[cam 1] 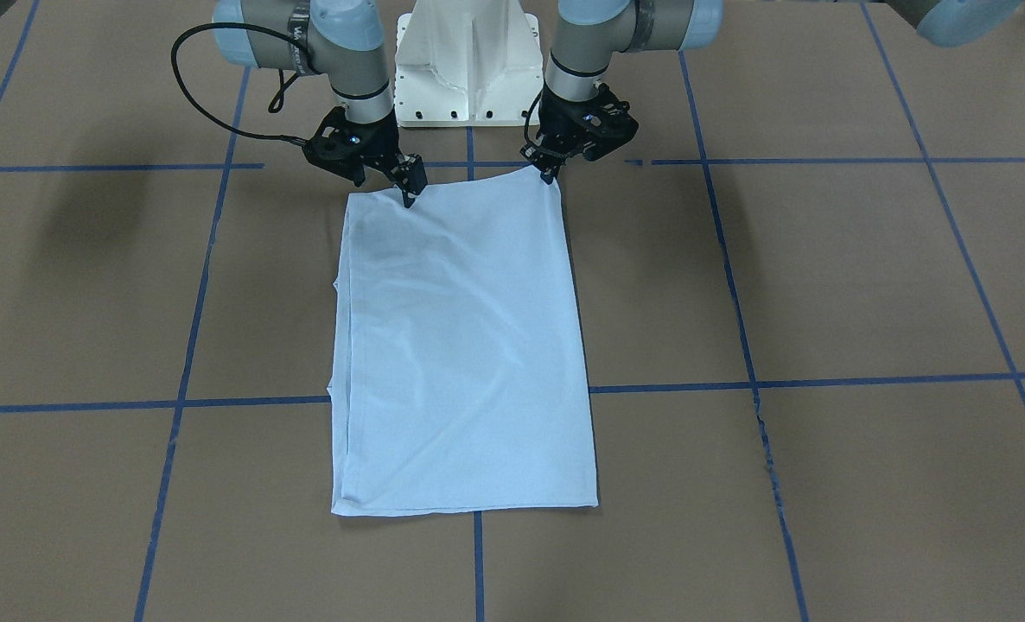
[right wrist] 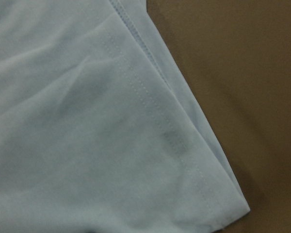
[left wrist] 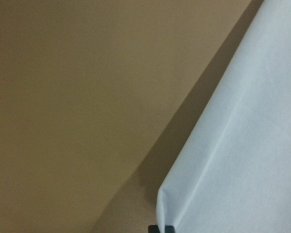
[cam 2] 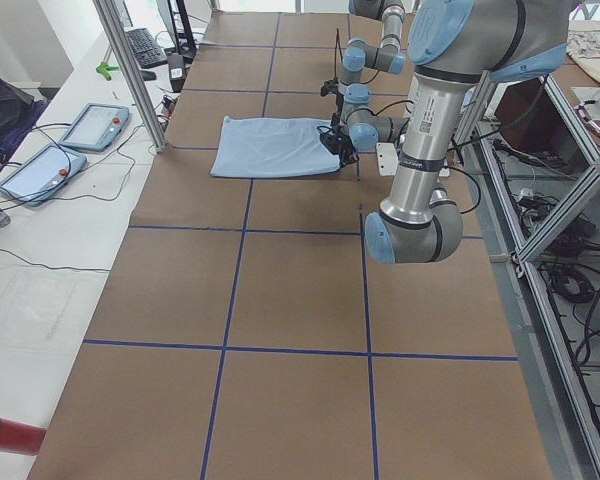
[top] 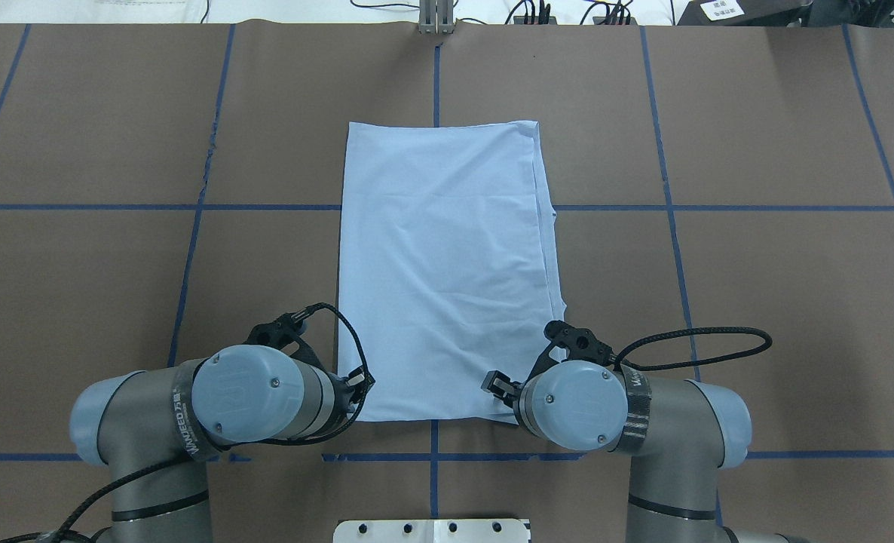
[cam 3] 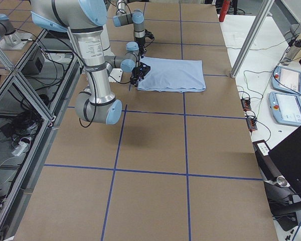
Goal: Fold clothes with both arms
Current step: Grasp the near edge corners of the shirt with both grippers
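T-shirt [top: 447, 264], light blue and folded into a tall rectangle, lies flat in the middle of the brown table [top: 756, 302], which is crossed by blue tape lines [top: 115, 206]. In the overhead view its long sides run from 12 to 6 o'clock, with layered hems stepping out along the edge toward 3 o'clock. Both arms work at the short edge nearest the robot's white base [cam 1: 469, 69]. The left gripper [top: 356, 388] sits at the shirt's corner at about 7 o'clock; its wrist camera shows that corner [left wrist: 161, 204] pulled to a lifted point right at the fingertips, so the fingers appear pinched together on the cloth. The right gripper [top: 501, 388] is at the corner at about 5 o'clock; in the front-facing view its fingers [cam 1: 411, 186] come down onto the fabric edge, and they are wide open, not closed on it. The right wrist camera shows stitched hem layers [right wrist: 150, 107] ending in a corner over the table. Beyond the table's far edge, at 12 o'clock, lie cables [top: 537, 11].
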Action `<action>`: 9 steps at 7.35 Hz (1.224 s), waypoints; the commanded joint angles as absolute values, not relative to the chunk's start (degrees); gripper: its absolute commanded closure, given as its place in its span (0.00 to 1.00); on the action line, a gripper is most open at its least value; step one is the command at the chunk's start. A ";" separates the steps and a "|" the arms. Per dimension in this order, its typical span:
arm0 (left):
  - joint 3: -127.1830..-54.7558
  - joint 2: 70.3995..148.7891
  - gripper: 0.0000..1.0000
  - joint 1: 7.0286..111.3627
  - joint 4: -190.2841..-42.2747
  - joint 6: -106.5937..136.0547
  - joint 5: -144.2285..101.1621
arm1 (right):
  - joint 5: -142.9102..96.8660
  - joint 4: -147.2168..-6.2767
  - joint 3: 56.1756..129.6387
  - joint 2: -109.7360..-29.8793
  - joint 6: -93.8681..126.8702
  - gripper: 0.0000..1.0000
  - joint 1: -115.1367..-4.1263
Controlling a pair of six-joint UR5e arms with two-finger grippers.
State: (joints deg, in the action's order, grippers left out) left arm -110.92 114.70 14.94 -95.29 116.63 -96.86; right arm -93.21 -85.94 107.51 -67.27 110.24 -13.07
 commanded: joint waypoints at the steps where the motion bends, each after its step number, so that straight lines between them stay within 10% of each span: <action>1: -110.83 114.61 1.00 14.94 -95.36 116.63 -96.86 | -93.08 -85.87 107.31 -67.24 109.87 0.00 -13.10; 9: -110.92 115.22 1.00 14.94 -95.27 116.63 -96.86 | -93.16 -85.87 105.91 -65.92 109.86 0.00 -13.10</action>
State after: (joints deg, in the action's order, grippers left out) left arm -110.92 115.08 14.94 -95.31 116.63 -96.86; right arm -93.16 -85.87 106.03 -65.93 109.89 -13.10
